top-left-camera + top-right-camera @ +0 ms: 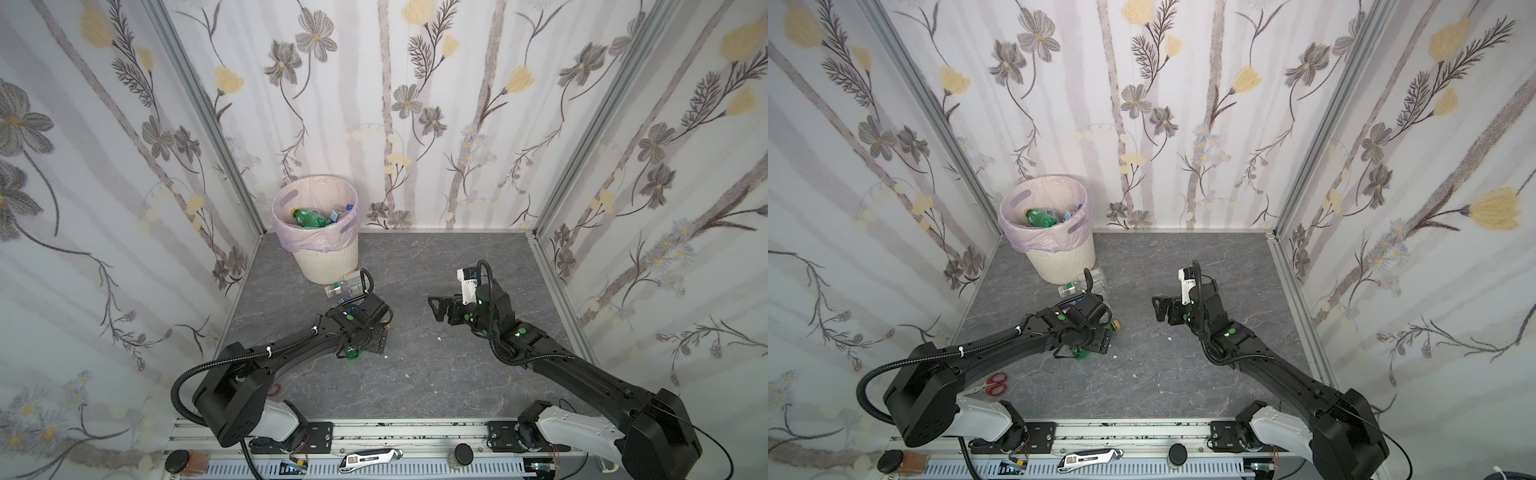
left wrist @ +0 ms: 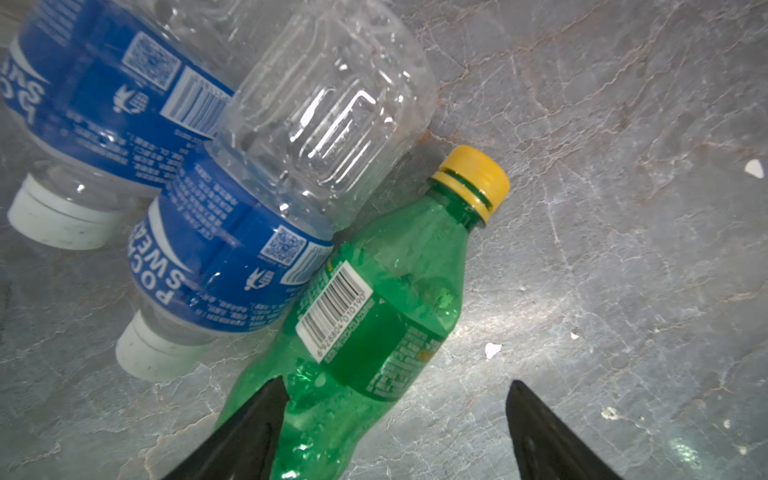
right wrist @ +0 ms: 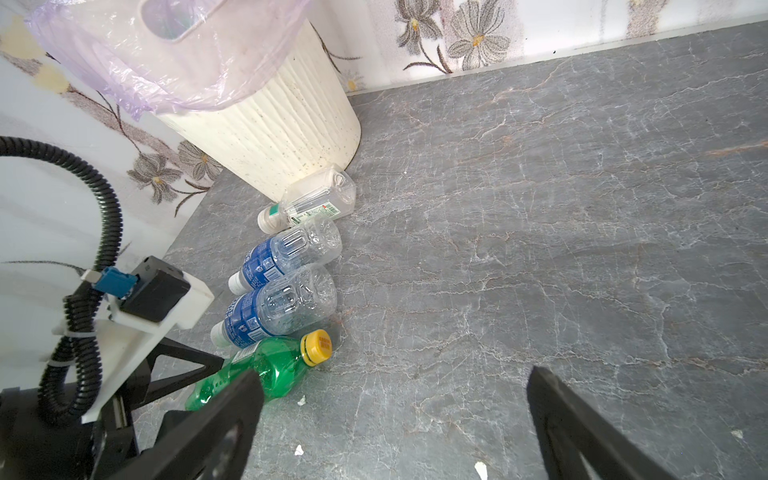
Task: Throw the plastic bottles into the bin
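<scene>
This is a robot test cell in a lab or workshop, dressed to look homely. Three flat panels papered with flowered wallpaper (image 1: pixel 415 104) box in a small grey marble-patterned tabletop (image 1: pixel 415 374). Bare aluminium profile posts (image 1: pixel 205 112) run up the corners where the panels meet. Along the front edge an aluminium rail (image 1: pixel 415 430) carries bolted black plates and the bases of two robot arms (image 1: pixel 274 424), with corrugated cable conduit (image 1: pixel 173 392) looping off them. A utility knife (image 1: pixel 370 457) lies on the ledge before the rail, and red-handled scissors (image 1: pixel 994 384) lie by an arm base. A ribbed wastebasket (image 1: pixel 328 266) with a pink liner stands in the far corner, a domestic touch.
</scene>
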Action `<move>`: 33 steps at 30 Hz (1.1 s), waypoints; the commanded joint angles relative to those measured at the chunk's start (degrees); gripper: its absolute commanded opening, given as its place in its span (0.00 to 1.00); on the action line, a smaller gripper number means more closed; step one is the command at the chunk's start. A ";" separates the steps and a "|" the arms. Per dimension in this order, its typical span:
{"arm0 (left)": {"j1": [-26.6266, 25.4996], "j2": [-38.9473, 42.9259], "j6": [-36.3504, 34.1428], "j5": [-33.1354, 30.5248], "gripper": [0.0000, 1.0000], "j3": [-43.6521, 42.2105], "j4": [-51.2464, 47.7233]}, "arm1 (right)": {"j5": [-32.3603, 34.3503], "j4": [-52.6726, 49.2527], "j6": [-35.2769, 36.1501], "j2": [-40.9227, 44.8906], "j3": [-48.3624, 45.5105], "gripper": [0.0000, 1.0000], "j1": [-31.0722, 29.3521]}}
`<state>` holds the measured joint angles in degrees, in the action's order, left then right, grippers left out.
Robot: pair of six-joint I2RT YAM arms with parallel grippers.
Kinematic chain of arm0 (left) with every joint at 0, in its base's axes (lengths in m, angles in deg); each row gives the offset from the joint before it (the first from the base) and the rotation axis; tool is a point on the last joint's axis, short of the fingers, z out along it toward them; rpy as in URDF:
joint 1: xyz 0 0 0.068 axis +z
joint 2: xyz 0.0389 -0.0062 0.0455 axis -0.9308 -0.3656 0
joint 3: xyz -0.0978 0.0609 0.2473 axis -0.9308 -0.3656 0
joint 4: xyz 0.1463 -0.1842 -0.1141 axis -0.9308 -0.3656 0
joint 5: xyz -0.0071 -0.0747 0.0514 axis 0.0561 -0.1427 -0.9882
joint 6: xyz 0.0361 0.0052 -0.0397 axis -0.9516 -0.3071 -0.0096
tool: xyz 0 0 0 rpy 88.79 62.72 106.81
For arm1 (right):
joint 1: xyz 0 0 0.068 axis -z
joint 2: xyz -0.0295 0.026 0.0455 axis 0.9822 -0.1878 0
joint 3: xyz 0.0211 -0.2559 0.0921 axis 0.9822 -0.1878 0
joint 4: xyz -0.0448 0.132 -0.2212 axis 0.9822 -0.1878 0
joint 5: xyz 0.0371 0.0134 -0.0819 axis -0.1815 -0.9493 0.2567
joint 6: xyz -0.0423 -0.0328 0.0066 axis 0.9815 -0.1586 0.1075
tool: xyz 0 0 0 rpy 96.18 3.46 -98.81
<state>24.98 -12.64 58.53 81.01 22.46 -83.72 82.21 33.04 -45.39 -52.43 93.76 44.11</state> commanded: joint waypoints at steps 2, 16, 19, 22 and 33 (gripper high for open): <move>-0.02 -1.41 -1.02 -1.66 0.84 0.28 -0.47 | -4.77 4.73 0.31 0.99 -1.63 1.00 0.08; -0.02 -3.57 -0.95 -0.69 0.77 0.23 0.08 | -7.29 6.08 1.25 -0.02 -3.08 1.00 0.09; -0.02 -4.08 -1.01 -0.44 0.74 0.52 0.25 | -7.54 6.67 1.10 -0.07 -3.28 1.00 0.09; -0.02 -4.93 -1.19 -0.33 0.71 1.02 0.50 | -8.10 7.07 1.10 -0.21 -3.58 1.00 0.09; -0.16 -8.13 -0.75 1.69 0.67 1.69 2.41 | -7.55 7.17 1.08 0.50 -4.90 1.00 0.09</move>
<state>24.83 -20.34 57.46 82.17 23.55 -82.32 74.54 37.87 -44.36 -52.17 89.15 44.26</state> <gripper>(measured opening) 0.677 0.995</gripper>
